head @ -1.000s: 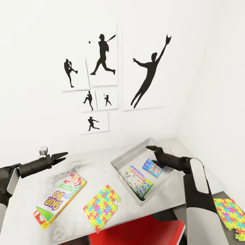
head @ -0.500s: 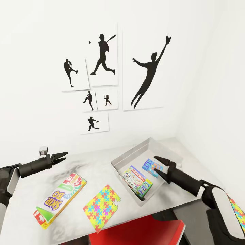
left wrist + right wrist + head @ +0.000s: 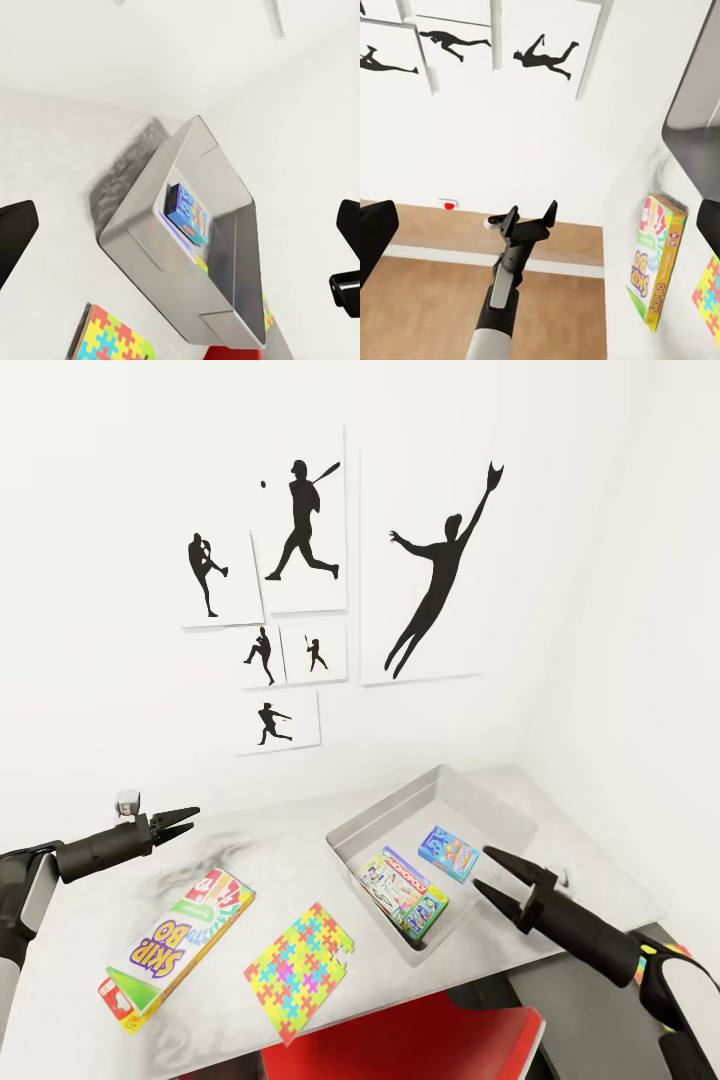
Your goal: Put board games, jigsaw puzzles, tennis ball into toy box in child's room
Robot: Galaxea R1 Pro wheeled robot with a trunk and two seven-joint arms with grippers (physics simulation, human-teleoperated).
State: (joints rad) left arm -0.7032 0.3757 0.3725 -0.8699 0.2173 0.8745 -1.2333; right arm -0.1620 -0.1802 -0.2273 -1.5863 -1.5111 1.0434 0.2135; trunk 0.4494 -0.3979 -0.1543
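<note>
While two board games already lie inside the toy box [image 3: 400,810], four items remain outside it or unaccounted for. The toy box sits on the desk [image 3: 270,840], toward the corner of the room, and is taken as the landmark here.

Inside the toy box: a small blue game box [image 3: 448,853] against the far side and a pale, green-edged game box [image 3: 403,892] leaning on the near wall, probably resting as they fell.

Outside the toy box: a red-and-white game box [image 3: 175,946] lies flat on the desk well to its left; one jigsaw puzzle [image 3: 300,972] lies between that game box and the toy box, at the front edge of the desk above the red chair [image 3: 420,1042]. A scrap of a second puzzle [image 3: 665,952] shows to the toy box's right, behind the right arm. No tennis ball could be identified.

The right gripper [image 3: 503,882] hangs just beside the toy box's right end, fingers spread wide, holding nothing, consistent with a completed drop.

The left gripper [image 3: 185,821] hovers above the desk, well left of the toy box and beyond the red-and-white game box, fingers spread wide and empty. It is judged best placed to take that box next.
</note>
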